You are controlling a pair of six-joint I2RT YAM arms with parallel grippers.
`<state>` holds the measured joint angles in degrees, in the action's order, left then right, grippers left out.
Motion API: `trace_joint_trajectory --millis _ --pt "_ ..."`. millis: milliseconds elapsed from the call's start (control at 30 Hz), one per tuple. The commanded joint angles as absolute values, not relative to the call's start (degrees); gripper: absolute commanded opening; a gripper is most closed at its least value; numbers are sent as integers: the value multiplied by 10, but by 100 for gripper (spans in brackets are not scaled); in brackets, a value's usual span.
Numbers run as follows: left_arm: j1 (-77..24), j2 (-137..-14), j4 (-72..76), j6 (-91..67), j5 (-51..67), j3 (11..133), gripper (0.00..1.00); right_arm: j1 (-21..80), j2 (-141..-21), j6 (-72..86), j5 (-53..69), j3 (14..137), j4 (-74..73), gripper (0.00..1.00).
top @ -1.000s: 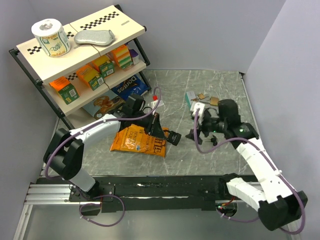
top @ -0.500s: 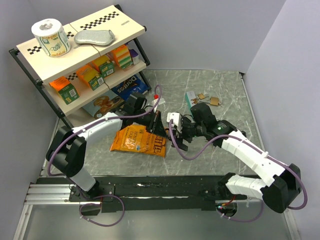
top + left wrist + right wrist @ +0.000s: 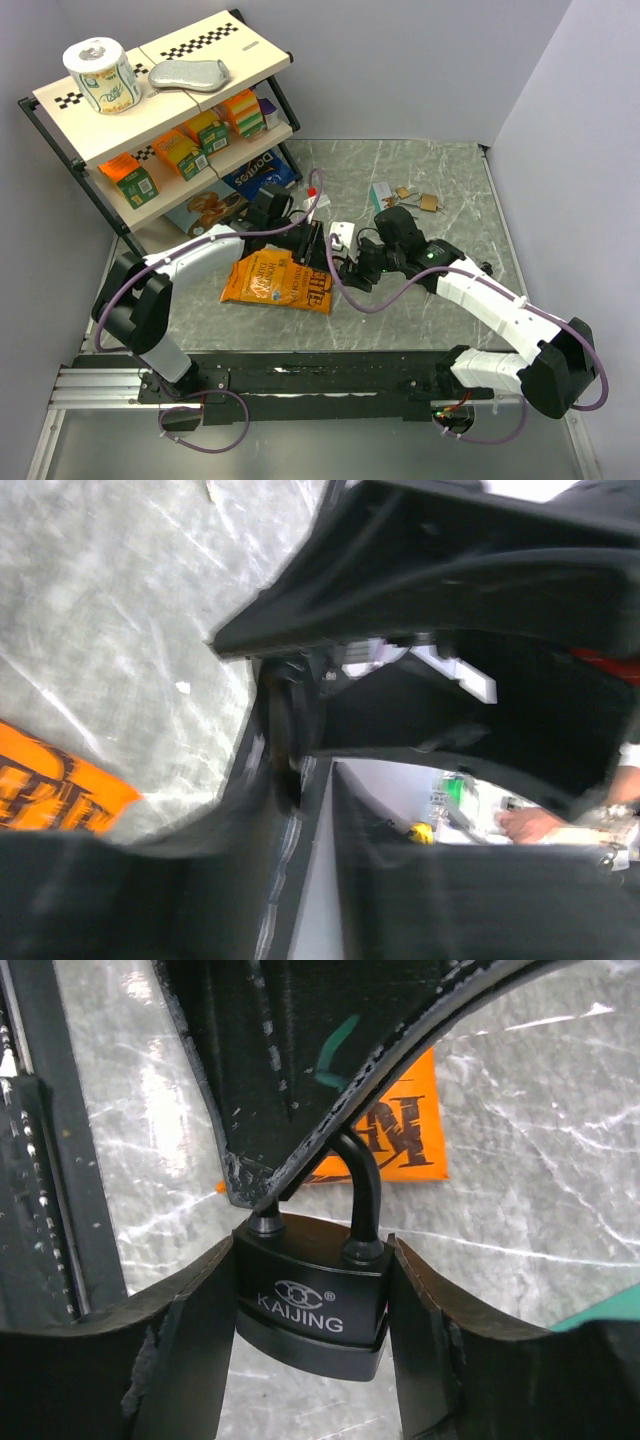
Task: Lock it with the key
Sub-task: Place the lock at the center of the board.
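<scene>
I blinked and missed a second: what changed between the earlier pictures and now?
The right pincer swung left to meet the left pincer and narrowed around the padlock there, its fingers now against both sides of the body. Left pincer, chip bag and shelf barely moved.

Both arms are crowded at the right end of the orange chip bag [image 3: 275, 280]. The left gripper [image 3: 316, 248] is over its top corner and the right gripper [image 3: 350, 270] is just beside it. A brass lock [image 3: 428, 203] sits well off to the bag's upper right.
</scene>
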<state>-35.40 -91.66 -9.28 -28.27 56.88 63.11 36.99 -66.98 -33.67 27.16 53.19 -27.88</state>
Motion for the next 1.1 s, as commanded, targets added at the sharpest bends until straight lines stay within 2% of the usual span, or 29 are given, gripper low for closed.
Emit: trace_joint_trajectory --millis 0,33,67,133,167,300,333,600,800,1067 --pt "-346 -887 -74 -274 604 647 45 353 -668 -302 247 526 -278 16" --pt "-340 -876 -76 -268 599 643 51 341 -669 -290 251 523 -283 9" --pt "-334 -868 -77 -259 588 639 61 317 -670 -263 257 520 -287 7" --pt "-309 -840 -73 -247 573 623 73 288 -672 -222 265 507 -299 5" --pt "-301 -830 -70 -243 557 619 83 273 -677 -208 271 502 -302 5" --pt "-278 -767 -75 -198 491 606 99 219 -693 -140 237 476 -302 4" --pt "-279 -757 -73 -186 479 606 97 215 -699 -128 230 473 -298 5" --pt "-272 -739 -98 -216 352 628 96 193 -743 -18 138 451 -261 15" --pt "-270 -677 -4 -222 295 563 96 190 -806 34 120 464 -266 18" --pt "-267 -701 -34 -210 326 585 96 172 -877 86 132 508 -276 21"
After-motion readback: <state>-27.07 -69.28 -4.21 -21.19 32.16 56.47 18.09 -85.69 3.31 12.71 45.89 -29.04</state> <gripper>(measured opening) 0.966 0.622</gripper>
